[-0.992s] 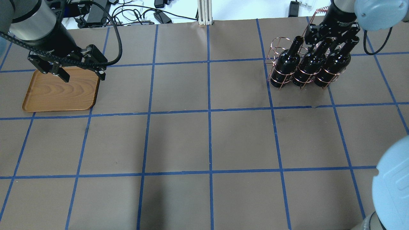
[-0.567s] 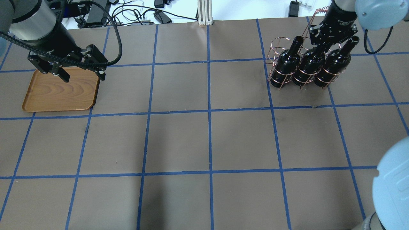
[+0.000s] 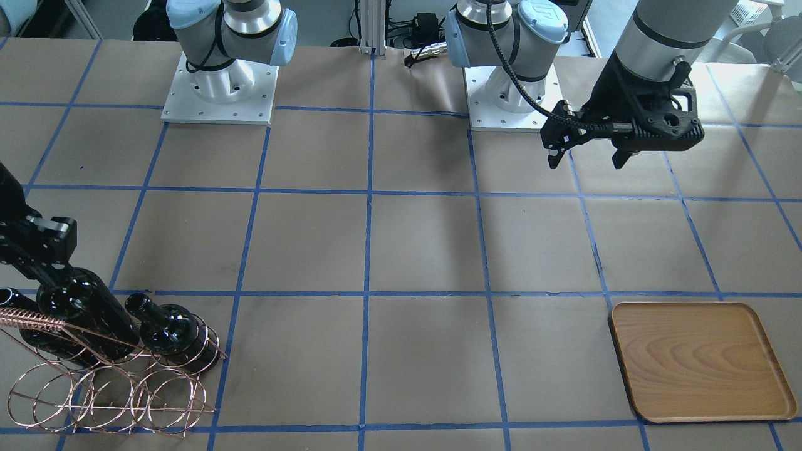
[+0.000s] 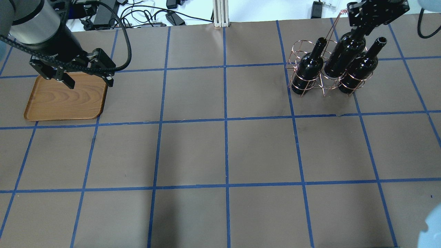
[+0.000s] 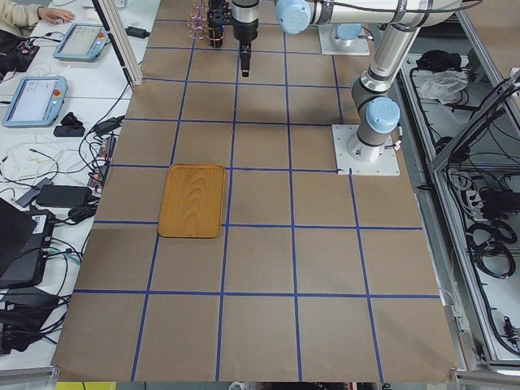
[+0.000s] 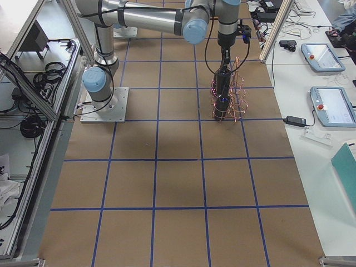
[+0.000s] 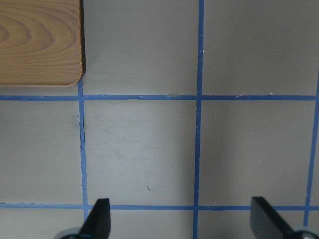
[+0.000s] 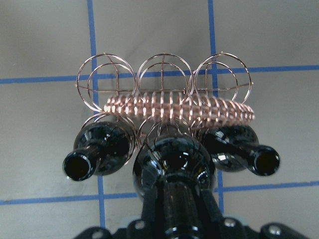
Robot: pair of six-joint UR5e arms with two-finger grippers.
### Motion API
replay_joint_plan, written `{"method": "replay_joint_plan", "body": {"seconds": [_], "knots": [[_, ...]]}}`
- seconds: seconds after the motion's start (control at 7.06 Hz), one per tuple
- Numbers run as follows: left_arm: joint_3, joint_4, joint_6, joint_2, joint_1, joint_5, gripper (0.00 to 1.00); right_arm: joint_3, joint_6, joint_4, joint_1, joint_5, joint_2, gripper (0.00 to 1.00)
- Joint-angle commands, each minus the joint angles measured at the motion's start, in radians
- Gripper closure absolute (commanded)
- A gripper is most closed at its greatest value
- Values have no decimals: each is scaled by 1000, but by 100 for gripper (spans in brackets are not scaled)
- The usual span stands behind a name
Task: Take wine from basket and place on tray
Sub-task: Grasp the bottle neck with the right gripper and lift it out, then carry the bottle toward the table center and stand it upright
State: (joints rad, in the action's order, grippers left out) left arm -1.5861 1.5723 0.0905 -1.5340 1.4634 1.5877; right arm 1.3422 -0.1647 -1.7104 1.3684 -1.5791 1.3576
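Note:
The copper wire basket [image 4: 311, 81] stands at the far right of the table with three near-black wine bottles. My right gripper [image 4: 359, 29] is shut on the neck of the middle bottle [image 4: 344, 57] and holds it raised, its base still within the rings. The right wrist view shows this bottle [image 8: 172, 159] between the two others [image 8: 99, 149] [image 8: 239, 147]. The front view shows the basket [image 3: 113, 388] and the held bottle [image 3: 81, 310]. My left gripper [image 4: 89, 82] is open and empty above bare table to the right of the wooden tray [image 4: 65, 100], which is empty.
Cables and power bricks [image 4: 137, 13] and an aluminium post [image 4: 218, 13] line the far table edge. The two robot bases [image 3: 219, 94] [image 3: 510, 94] stand on the table. Operator pendants [image 6: 320, 55] lie on a side table beyond the basket.
My right gripper has risen with the middle bottle, drawing it up out of the basket rings. The other two bottles, the basket and the left arm have not moved.

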Motion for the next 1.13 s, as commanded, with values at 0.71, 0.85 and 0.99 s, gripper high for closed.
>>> {"method": "replay_joint_plan", "body": {"seconds": [0.71,0.85,0.99], "knots": [[0,0,0,3,-1,2,0,168,488,165,319,8,155,97],[0,0,0,5,-2,3,0,228,665,46,427,5,138,97],[0,0,0,5,-2,5,0,253,785,-34,504,5,111,97]]}}
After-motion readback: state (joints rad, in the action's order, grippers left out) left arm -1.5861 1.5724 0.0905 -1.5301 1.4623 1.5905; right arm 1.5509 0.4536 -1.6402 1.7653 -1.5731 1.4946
